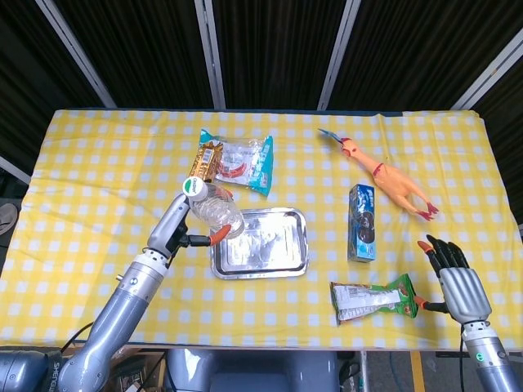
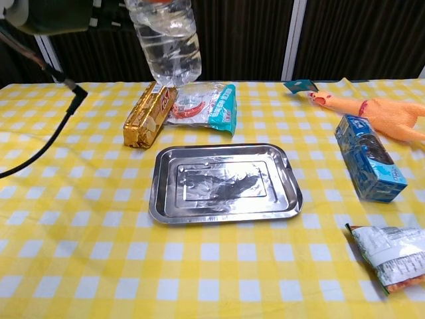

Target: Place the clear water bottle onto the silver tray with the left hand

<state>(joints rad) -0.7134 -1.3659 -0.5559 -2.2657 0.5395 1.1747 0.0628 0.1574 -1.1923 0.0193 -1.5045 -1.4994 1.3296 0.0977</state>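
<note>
My left hand point(image 1: 174, 228) grips the clear water bottle point(image 1: 215, 213), which has a white-green cap, and holds it tilted in the air over the left edge of the silver tray point(image 1: 270, 247). In the chest view the bottle point(image 2: 166, 41) hangs high above the table, well clear of the tray point(image 2: 224, 183), with its top cut off by the frame. Only part of the left hand point(image 2: 52, 13) shows there, at the top left corner. My right hand point(image 1: 456, 280) hovers open at the table's near right corner, fingers spread and holding nothing.
A gold snack bar point(image 2: 149, 115) and a teal packet point(image 2: 206, 106) lie behind the tray. To the right are a blue box point(image 2: 368, 158), a rubber chicken point(image 2: 372, 113) and a green snack bag point(image 2: 392, 254). A black cable point(image 2: 46, 136) hangs at the left.
</note>
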